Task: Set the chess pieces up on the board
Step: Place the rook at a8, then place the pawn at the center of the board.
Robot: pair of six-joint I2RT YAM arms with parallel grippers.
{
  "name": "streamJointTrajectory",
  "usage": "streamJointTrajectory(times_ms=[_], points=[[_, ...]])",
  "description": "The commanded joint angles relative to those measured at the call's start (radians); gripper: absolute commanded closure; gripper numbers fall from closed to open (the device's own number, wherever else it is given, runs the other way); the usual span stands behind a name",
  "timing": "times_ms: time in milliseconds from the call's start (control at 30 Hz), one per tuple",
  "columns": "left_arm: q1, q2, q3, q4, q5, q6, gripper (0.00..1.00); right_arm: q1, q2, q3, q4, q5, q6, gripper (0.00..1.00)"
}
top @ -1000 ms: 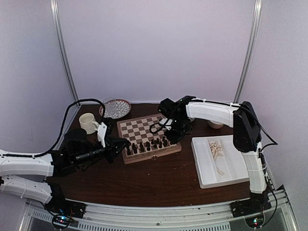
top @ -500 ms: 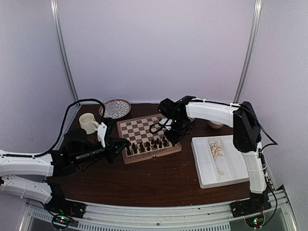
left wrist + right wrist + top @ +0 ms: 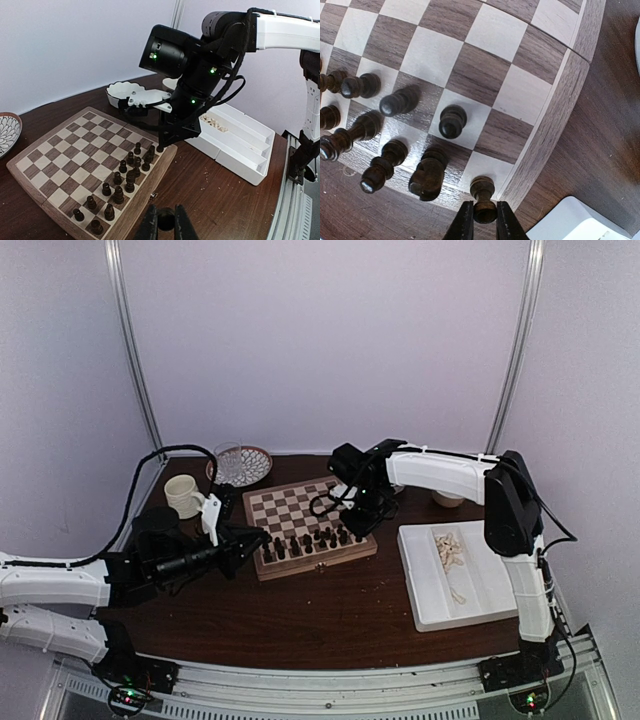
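Your right gripper (image 3: 484, 222) is apparently clasping a dark piece (image 3: 483, 194) at a corner square of the board (image 3: 485, 30), completing the dark back row. Your left gripper (image 3: 165, 225) is holding another dark piece. Cream pieces (image 3: 450, 548) are waiting in the tray (image 3: 490, 590).

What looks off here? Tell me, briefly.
Nothing spilled or broken. The board sits turned against the table edge, and the pale pieces lie heaped in the tray, none on the board. The dark pieces stand in two rows.
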Motion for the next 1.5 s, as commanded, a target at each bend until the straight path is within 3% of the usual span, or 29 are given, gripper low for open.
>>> streamJointTrajectory(times_ms=[0,433,567,733,900,1067,1233,1367,1467], points=[[-0.003,-0.013,0.028,0.016,0.014,-0.003,1.0,-0.006,0.015,0.014,0.022,0.028,0.008,0.84],[-0.003,-0.012,0.028,0.016,0.017,-0.003,1.0,-0.008,0.019,0.012,0.042,0.019,0.016,0.83],[-0.003,-0.01,0.029,0.016,0.019,-0.003,1.0,-0.008,0.012,0.008,0.042,0.024,0.018,0.65],[-0.003,0.01,0.032,0.018,0.023,0.001,1.0,-0.008,-0.05,-0.029,0.069,0.023,0.022,0.56],[-0.005,0.093,0.054,0.023,0.043,0.018,1.0,-0.006,-0.219,-0.164,0.152,0.005,0.025,0.45],[-0.042,0.218,0.096,0.029,0.047,0.041,1.0,0.005,-0.412,-0.348,0.28,-0.067,0.031,0.42],[-0.092,0.347,0.148,0.038,0.035,0.072,1.0,0.035,-0.579,-0.606,0.497,-0.086,0.078,0.41],[-0.145,0.434,0.189,0.037,-0.006,0.113,1.0,0.037,-0.672,-0.863,0.781,-0.049,0.126,0.42],[-0.17,0.515,0.214,0.056,-0.046,0.129,1.0,0.038,-0.683,-0.933,0.882,-0.017,0.157,0.41]])
